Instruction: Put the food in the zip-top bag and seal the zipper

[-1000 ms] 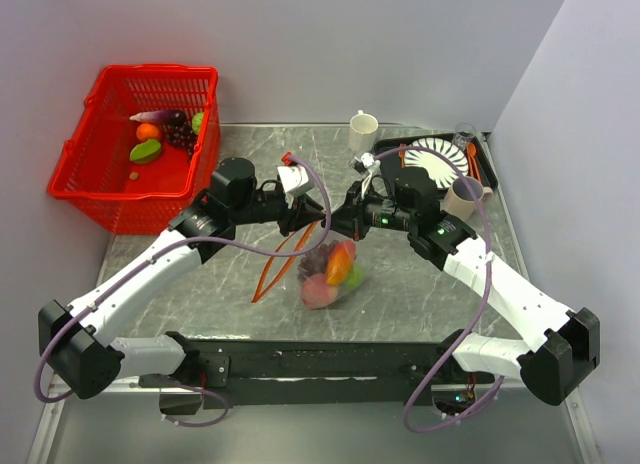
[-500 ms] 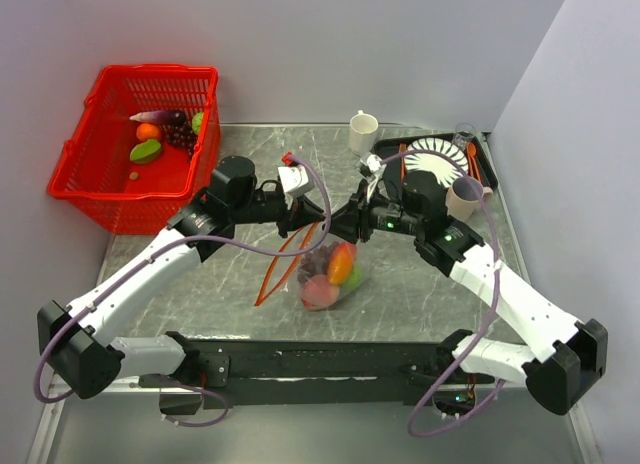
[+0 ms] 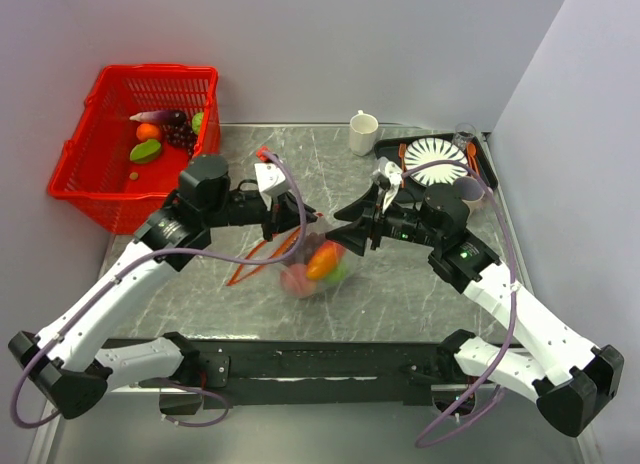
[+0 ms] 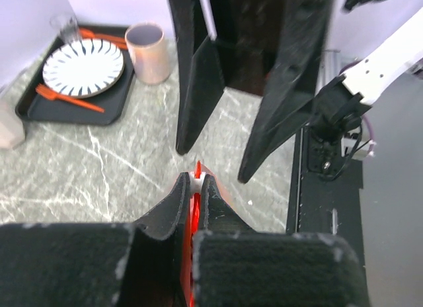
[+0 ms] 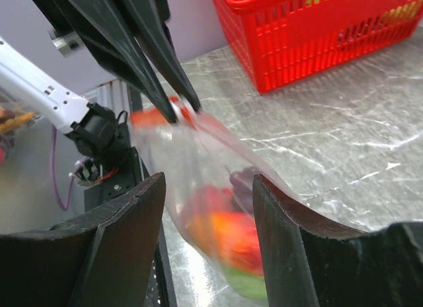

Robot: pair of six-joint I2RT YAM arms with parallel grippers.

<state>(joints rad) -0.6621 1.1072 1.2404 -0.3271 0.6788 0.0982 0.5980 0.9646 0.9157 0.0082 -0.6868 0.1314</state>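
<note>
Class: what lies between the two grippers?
The zip-top bag: its zipper, pinched by the left gripper, reaches toward the open right gripper; both wrist views.

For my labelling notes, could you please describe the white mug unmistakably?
Start at the black tray in the table's far right corner. Just left of it, the white mug stands alone on the marble. The tan cup sits by the striped plate.

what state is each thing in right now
left pincer: shut on the zipper
right pincer: open
zip-top bag: holds food, hanging from the left pincer
zipper: sealed or not, cannot tell
red basket: holds some food
white mug: upright
</note>
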